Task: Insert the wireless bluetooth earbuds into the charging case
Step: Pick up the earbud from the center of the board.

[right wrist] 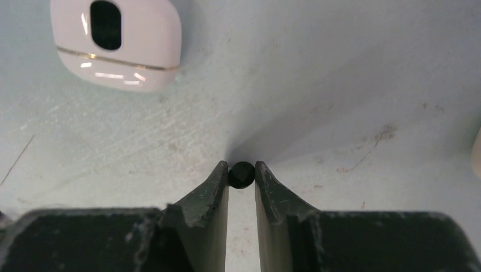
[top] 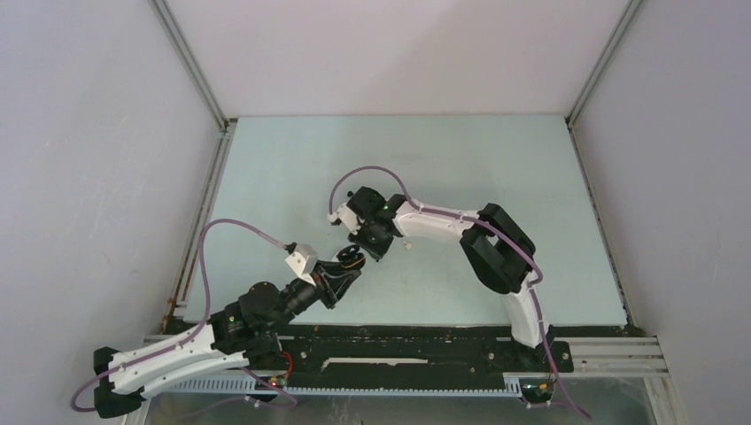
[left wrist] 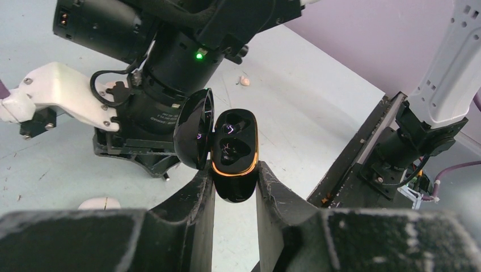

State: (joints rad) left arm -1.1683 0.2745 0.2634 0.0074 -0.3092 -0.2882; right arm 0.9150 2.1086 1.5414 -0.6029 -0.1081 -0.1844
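Inside right end effector (right wrist: 241, 168), black earbud (right wrist: 241, 175)

My left arm (top: 173, 357): white shell, black joints.
My right arm (top: 436, 221): white shell, blocky black elbow.
My cables (top: 239, 225): pale purple, one looping along each arm.
My fingers (right wrist: 207, 195): matt black, tapered, scuffed with pale scratches.
My right wrist motor (left wrist: 170, 68): black cylinder, green light, white printed text.
My camera bracket (left wrist: 59, 93): white, with small screws.
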